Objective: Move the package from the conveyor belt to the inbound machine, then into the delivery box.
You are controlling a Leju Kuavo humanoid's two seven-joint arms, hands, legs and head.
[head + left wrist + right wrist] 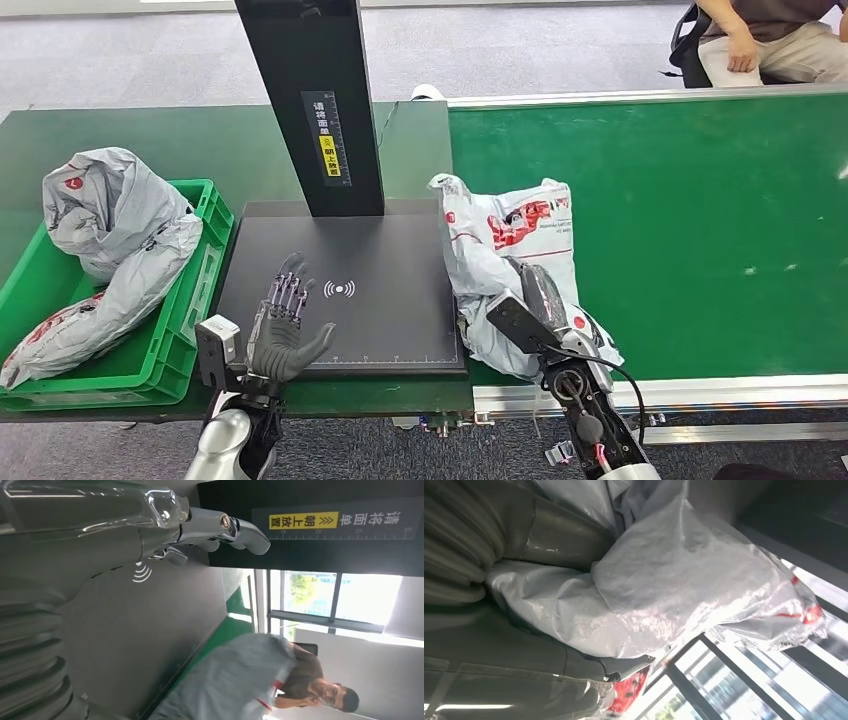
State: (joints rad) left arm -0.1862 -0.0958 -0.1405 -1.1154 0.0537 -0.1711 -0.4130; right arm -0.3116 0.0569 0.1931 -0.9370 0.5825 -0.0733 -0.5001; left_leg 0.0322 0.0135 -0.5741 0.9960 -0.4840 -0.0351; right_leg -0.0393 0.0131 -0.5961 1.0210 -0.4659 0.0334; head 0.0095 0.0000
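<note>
1. Nearest the robot, the right hand [540, 300] lay on the near part of the package [505, 235], its forearm rising from the lower edge of the head view. In the right wrist view the thumb [574, 540] and a finger [624, 666] pressed into the grey film from two sides, so the hand appeared clamped on the bag.
2. The left hand [285, 325] hovered over the near part of the inbound machine [400, 260], palm toward the plate, fingers [245, 530] spread and holding nothing.
3. The package was held up above the conveyor belt [680, 220], near the machine's right edge. It was a crumpled grey poly mailer with red print.
4. Judged from its folds, the bag would handle as soft and light, with slick film that could slide or bunch. Gathering a thick fold near its middle seemed safer than pinching a loose corner.
5. To the left, the delivery box [205, 205], a green crate, already held other grey bags [115, 215].
6. Farthest off, a seated person [770, 40] was beyond the belt.
</note>
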